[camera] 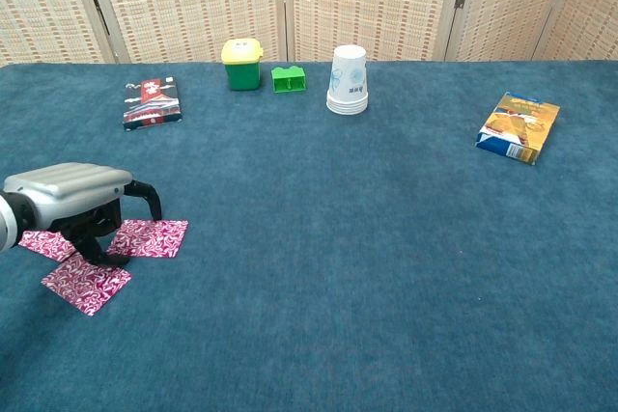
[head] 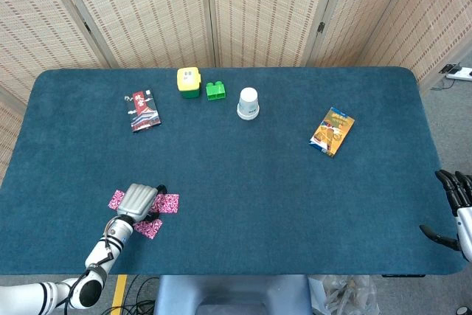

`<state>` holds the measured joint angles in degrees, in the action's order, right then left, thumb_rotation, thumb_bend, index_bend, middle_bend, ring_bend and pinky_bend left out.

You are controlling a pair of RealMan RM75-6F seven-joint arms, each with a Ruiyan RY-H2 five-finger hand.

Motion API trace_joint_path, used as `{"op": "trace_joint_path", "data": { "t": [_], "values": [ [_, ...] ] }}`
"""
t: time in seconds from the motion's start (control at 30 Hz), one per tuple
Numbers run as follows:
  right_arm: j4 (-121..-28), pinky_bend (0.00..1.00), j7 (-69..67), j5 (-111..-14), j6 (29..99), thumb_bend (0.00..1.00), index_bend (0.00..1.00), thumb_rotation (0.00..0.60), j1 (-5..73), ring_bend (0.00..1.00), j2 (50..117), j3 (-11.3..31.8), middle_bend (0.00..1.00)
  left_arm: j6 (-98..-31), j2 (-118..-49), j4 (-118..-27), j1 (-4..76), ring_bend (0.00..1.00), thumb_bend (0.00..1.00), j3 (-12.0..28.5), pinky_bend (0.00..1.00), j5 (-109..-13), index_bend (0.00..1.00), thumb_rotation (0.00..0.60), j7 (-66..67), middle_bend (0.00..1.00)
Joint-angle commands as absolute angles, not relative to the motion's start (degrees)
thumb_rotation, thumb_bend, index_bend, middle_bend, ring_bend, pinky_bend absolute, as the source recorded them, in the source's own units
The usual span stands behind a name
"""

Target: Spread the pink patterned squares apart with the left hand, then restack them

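Three pink patterned squares lie apart on the blue cloth at the front left. One square peeks out to the left of my left hand, one lies to its right, and one is nearest the table edge. The hand hovers low over the gap between them, palm down. Its dark fingertips touch down by the back edge of the right square, and the thumb sticks out to the right. It holds nothing. My right hand hangs off the table's right front corner with fingers apart, empty.
At the back stand a red-patterned card pack, a yellow-and-green bin, a green block and a stack of white cups. An orange-and-blue packet lies at the right. The table's front edge runs just below the squares.
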<state>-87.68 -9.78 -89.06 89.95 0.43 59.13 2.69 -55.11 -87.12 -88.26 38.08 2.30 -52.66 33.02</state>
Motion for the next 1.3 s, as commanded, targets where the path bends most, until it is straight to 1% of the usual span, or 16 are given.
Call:
{"op": "trace_joint_path", "data": {
  "t": [0.03,0.43,0.83,1.07,1.3],
  "values": [
    [-87.6,0.06,-9.8,-89.1,90.0,0.09,0.0,0.6,0.4,0.0,59.1,2.7,0.12,-55.1,-87.1,-88.3,38.2,0.88,0.25,2.2,1.0,-52.5,0.34,0.6,33.1,0.97],
    [-87.2,0.06,-10.3,-88.9,90.1,0.09,0.0,0.6,0.2,0.0,59.2,2.7,0.12,-54.9,-87.2,-88.4,38.9,0.88,0.25,2.2,1.0,-50.7,0.32,0.6,34.2,0.97],
    [-87.2,0.06,-10.3,-88.9,89.8,0.09,0.0,0.6,0.4,0.0,59.2,2.8,0.12,-55.2,-87.5,-87.7,38.7,0.89,0.25,1.9,1.0,-52.0,0.41,0.6,32.4,0.97],
    [-87.4,0.06,-10.1,-88.9,90.0,0.09,0.0,0.6,0.3,0.0,59.2,2.9,0.12,-55.2,-86.2,-88.4,38.4,0.89,0.25,1.4,1.0,-54.3,0.42,0.6,31.1,0.97],
    [-87.4,0.06,-10.1,-89.0,90.1,0.09,0.0,0.6,0.3,0.0,59.2,2.9,0.12,-54.1,-83.6,-89.7,38.4,0.89,0.25,0.8,1.0,-57.8,0.42,0.6,28.8,0.97]
  ]
}}
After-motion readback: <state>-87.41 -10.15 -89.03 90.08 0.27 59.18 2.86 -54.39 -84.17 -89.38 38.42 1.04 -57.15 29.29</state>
